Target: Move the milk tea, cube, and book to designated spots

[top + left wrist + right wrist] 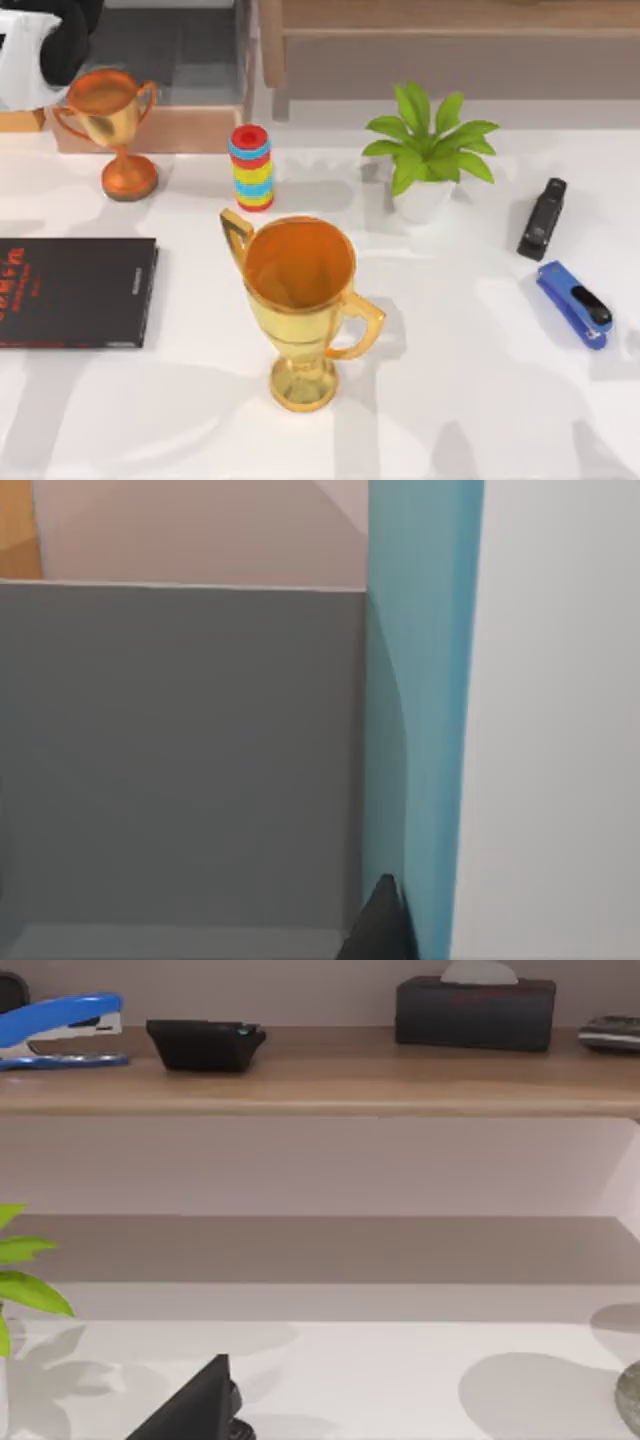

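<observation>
Top view: a white table (480, 400) carries a large gold trophy (300, 300) at centre, a smaller orange trophy (112, 125) at far left, and a stack of coloured rings (251, 167) between them. A potted plant (428, 150) stands right of the rings. A black stapler (542, 218) and a blue stapler (574, 303) lie at right. A thin black book with red lettering (75, 292) lies flat at the left edge. The left arm (65, 30) reaches into the far-left corner.

Left wrist view: the book (425, 730), a teal slab, stands on edge just beside a grey panel (180, 750). The dark tip of the left gripper (380, 925) sits against it; whether the claw is apart, together or clamped cannot be told.

Right wrist view: a wooden shelf (320, 1080) bears a second blue stapler (62, 1028), a black stapler (205, 1044) and a dark tissue box (475, 1012).
</observation>
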Tool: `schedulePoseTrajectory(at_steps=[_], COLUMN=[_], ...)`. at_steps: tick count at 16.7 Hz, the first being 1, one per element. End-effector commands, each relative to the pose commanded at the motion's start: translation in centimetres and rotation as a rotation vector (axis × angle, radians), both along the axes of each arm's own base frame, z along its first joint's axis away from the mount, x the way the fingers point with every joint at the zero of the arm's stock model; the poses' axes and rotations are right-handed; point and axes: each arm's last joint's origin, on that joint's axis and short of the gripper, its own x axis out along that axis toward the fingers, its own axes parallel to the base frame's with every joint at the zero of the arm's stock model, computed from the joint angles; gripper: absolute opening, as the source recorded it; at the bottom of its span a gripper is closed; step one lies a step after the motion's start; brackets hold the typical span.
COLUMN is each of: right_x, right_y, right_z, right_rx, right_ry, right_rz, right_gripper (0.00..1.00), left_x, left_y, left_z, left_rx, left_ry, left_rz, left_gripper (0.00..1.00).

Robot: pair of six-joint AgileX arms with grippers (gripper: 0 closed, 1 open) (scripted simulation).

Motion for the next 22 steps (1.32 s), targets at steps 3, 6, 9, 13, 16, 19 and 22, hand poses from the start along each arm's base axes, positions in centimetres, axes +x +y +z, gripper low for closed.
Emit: schedulePoseTrajectory(at_steps=[3, 6, 9, 13, 16, 19, 22], right_x=[0.0, 0.0, 0.0, 0.0, 0.0, 0.0, 0.0], right_y=[0.0, 0.0, 0.0, 0.0, 0.0, 0.0, 0.0], right_z=[0.0, 0.0, 0.0, 0.0, 0.0, 0.0, 0.0], right_rx=[0.000, 0.000, 0.000, 0.000, 0.000, 0.000, 0.000], right_ry=[0.000, 0.000, 0.000, 0.000, 0.000, 0.000, 0.000], right_rz=[0.000, 0.000, 0.000, 0.000, 0.000, 0.000, 0.000], right_gripper=[1.00, 1.00, 1.00, 1.00, 1.00, 1.00, 1.00], left_x=[0.0, 0.0, -0.4, -0.9, -1.0, -1.2, -3.5], left_y=[0.0, -0.1, -0.1, -0.1, -0.1, 0.1, 0.3], left_z=[0.0, 0.1, 0.4, 0.9, 1.1, 1.2, 2.3], left_rx=[0.000, 0.001, 0.001, 0.001, 0.001, 0.012, 0.095], left_ry=[0.000, -0.002, -0.002, -0.002, -0.002, -0.010, -0.061], left_rz=[0.000, -0.002, -0.002, -0.002, -0.002, -0.002, -0.026], left_gripper=[0.00, 0.00, 0.00, 0.00, 0.00, 0.00, 0.00])
